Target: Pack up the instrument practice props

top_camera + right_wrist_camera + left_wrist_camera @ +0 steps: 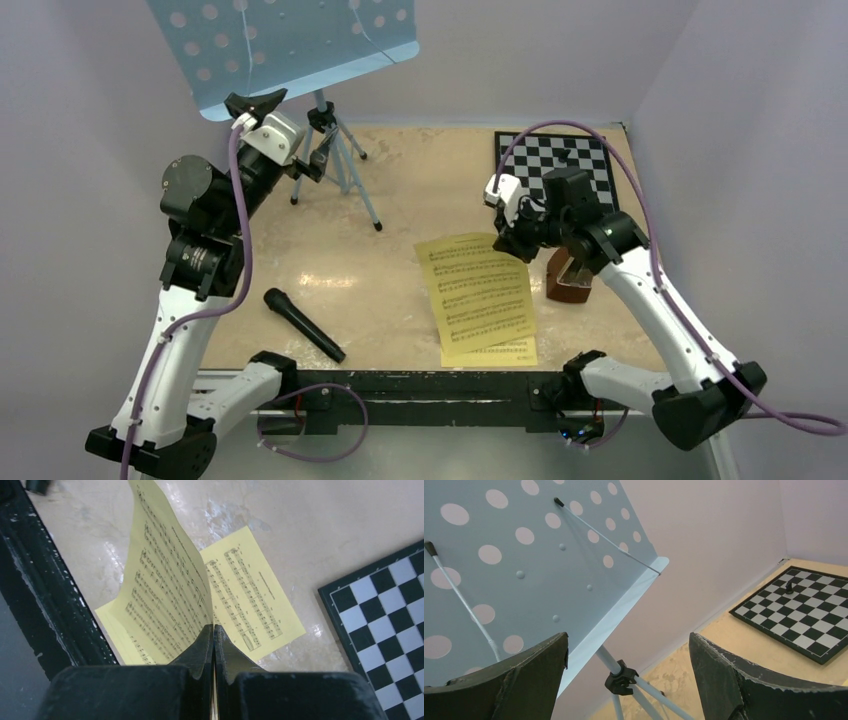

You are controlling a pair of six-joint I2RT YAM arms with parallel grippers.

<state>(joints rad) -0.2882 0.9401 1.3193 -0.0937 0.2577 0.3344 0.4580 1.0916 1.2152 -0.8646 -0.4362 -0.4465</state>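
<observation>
The light-blue music stand has its perforated tray (290, 50) at the back left, on tripod legs (345, 170). My left gripper (258, 103) is raised just under the tray's lower edge. In the left wrist view it (629, 640) is open, with the tray (524, 555) and the pole's black collar (621, 677) beyond its fingers, touching nothing. Yellow sheet-music pages (480, 300) lie at the front centre. My right gripper (213, 627) is shut on the edge of one page (165, 580), which curls upward. Another page (255, 600) lies flat beneath. The brown metronome (568, 280) stands partly hidden behind the right arm.
A black-and-white chessboard (560, 160) lies at the back right with a dark piece (790, 586) on it. A black microphone (303, 324) lies at the front left. The black table rail (400, 385) runs along the near edge. Walls close in on three sides.
</observation>
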